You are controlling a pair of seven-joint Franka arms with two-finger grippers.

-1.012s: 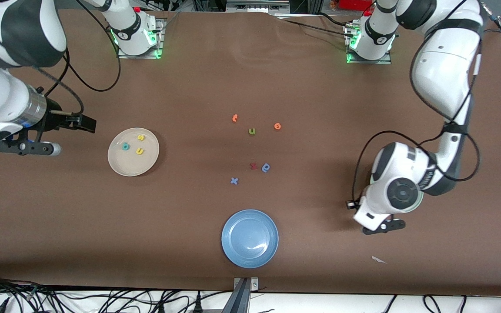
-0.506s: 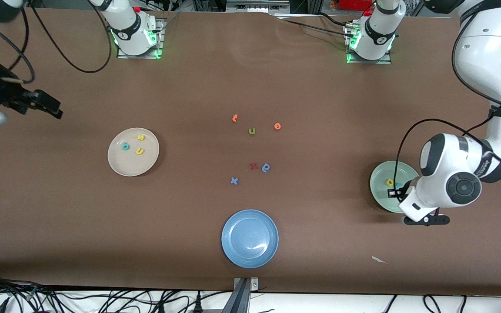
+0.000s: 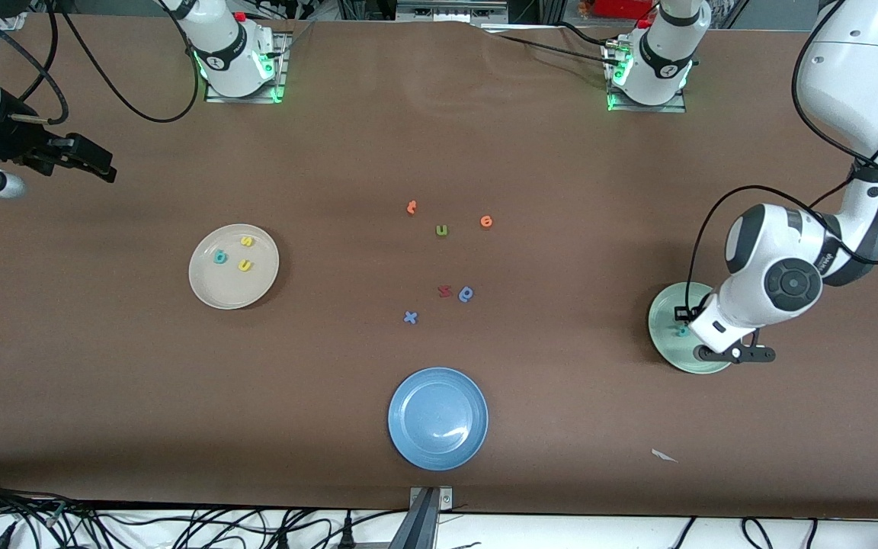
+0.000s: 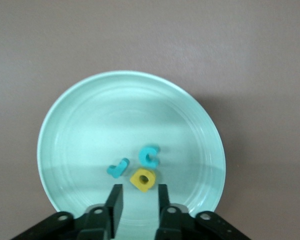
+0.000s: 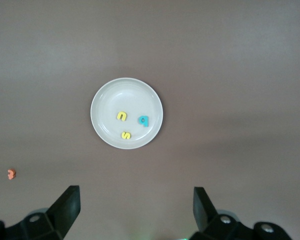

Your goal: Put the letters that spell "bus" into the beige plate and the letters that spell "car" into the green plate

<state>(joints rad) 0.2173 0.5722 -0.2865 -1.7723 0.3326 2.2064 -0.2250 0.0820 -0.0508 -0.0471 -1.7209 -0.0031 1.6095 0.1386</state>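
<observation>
We see in the left wrist view what the front view hides: the left hand hangs over the green plate, its fingers a little apart and holding nothing, with the yellow "a" just ahead of the fingertips, the teal "c" touching it and the teal "r" just beside. From the front, the left arm covers the right part of that plate, which sits at the left arm's end of the table, and only a teal speck of its letters shows. Our right hand hangs above bare table at the right arm's end, fingers spread wide and empty; its wrist view looks down on the beige plate well ahead of it, holding the yellow "u", the yellow "s" and the teal "b". The blue plate, seen only from the front, is empty. The stray letters, among them an olive "u" and a blue "x", lie mid-table, well apart from both hands, with open table around each plate.
</observation>
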